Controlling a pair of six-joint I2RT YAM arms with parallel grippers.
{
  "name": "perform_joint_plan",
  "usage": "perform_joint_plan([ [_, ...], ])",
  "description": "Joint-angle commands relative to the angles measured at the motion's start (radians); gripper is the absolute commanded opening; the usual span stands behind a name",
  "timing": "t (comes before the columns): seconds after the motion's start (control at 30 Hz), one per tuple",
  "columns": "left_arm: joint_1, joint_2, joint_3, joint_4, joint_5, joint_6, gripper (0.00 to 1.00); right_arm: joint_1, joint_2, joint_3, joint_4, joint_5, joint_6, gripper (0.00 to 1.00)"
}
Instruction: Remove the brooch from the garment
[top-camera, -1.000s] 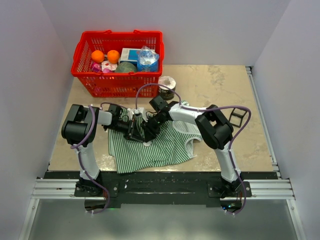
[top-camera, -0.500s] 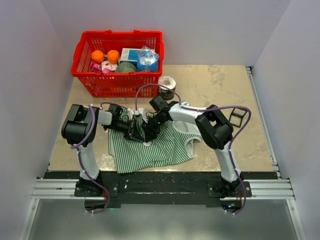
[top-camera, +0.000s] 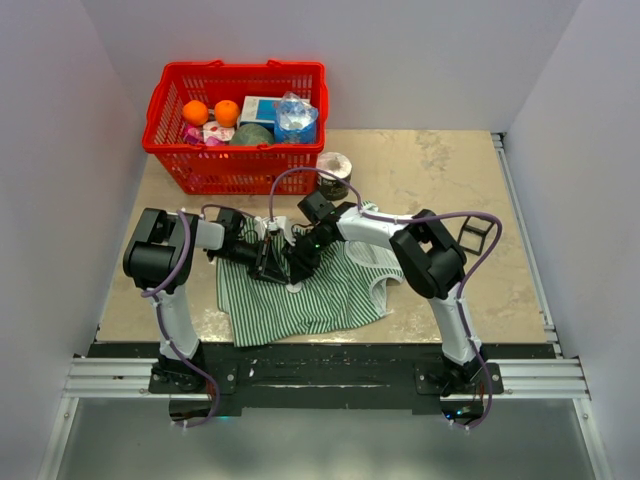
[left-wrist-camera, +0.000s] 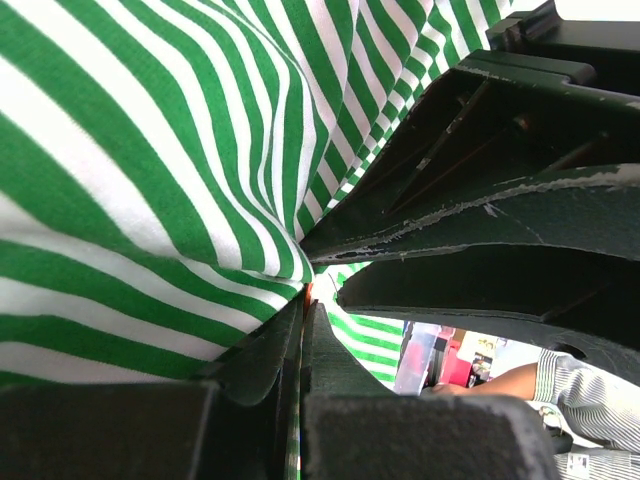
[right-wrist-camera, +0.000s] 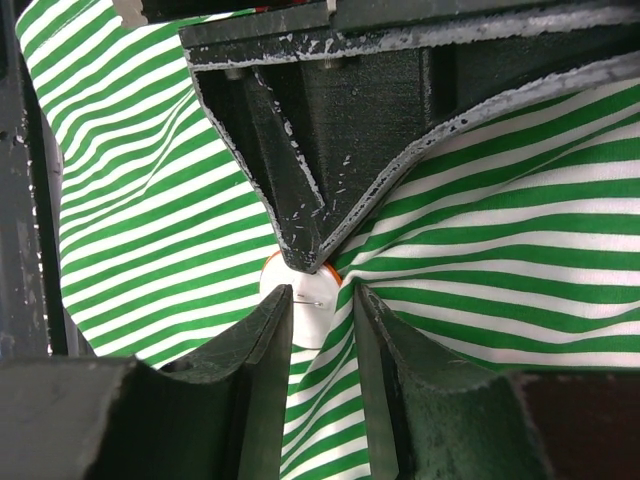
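tan table (top-camera: 430, 170) | red basket (top-camera: 240, 66): oranges (top-camera: 195, 112), box (top-camera: 260, 108) | left end effector (left-wrist-camera: 305, 300) pinches garment (right-wrist-camera: 150, 200) | right end effector (right-wrist-camera: 322, 312) parted around brooch (right-wrist-camera: 308, 290)

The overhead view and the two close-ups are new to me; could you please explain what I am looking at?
Two robot arms are bolted to a table. One camera looks down from above; the other two ride on the wrists. A striped garment lies there, with a red basket and a tape roll behind it. The left fingers are shut on a fold of the garment; the right fingers stand open on either side of the small brooch.
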Motion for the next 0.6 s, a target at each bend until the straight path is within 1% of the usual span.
perform_joint_plan([
  [0.0,0.010,0.011,0.028,0.032,-0.025,0.031,0.00,0.023,0.081,-0.030,-0.136,0.129,-0.025,0.34],
  [0.57,0.012,0.023,0.037,0.035,0.001,0.026,0.00,0.095,0.052,-0.047,-0.137,0.210,-0.078,0.32],
])
